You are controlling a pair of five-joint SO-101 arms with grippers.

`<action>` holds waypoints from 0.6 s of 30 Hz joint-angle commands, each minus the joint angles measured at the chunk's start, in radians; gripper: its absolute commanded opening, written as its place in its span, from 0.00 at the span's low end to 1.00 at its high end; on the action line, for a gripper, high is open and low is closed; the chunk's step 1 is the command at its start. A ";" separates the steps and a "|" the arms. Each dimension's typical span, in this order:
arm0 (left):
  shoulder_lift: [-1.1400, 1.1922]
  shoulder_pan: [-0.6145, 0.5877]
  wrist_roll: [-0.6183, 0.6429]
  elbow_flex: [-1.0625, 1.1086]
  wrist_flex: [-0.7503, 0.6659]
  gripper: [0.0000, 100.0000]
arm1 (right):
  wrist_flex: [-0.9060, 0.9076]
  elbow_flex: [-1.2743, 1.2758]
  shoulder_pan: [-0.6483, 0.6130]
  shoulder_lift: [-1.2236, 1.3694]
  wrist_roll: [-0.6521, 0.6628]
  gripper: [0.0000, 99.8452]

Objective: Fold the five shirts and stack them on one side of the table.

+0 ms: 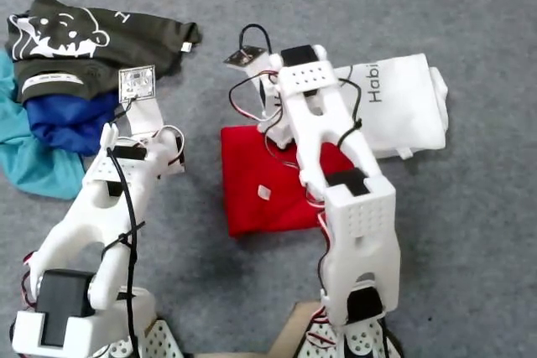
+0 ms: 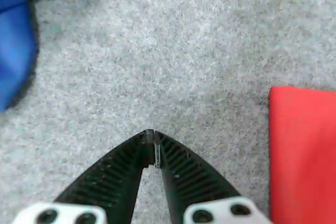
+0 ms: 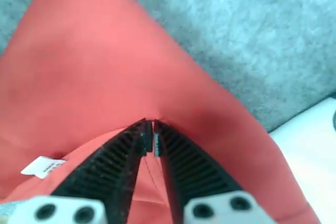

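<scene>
Centrally, folded red cloth shirt [image 1: 252,165] lies on grey fuzzy worktop [image 1: 470,232] directly under right pincer [image 3: 152,129], clenched with tips on its cloth; left pincer [image 2: 152,140], clenched empty, hangs just beside the shirt's left edge.

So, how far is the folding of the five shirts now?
Done: the white shirt looks folded. In hand: the right gripper is shut on the red shirt, which lies as a rough square beside the white one. Remaining: the dark green shirt, blue shirt and teal shirt sit crumpled in a heap; nothing is stacked yet.
</scene>
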 commanded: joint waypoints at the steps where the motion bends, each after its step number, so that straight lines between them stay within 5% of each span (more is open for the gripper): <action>1: -0.008 -0.001 -0.009 -0.048 -0.015 0.03 | 0.029 -0.039 -0.008 -0.007 0.012 0.01; 18: -0.008 -0.001 -0.009 -0.048 -0.011 0.03 | 0.183 -0.030 0.044 -0.013 0.041 0.01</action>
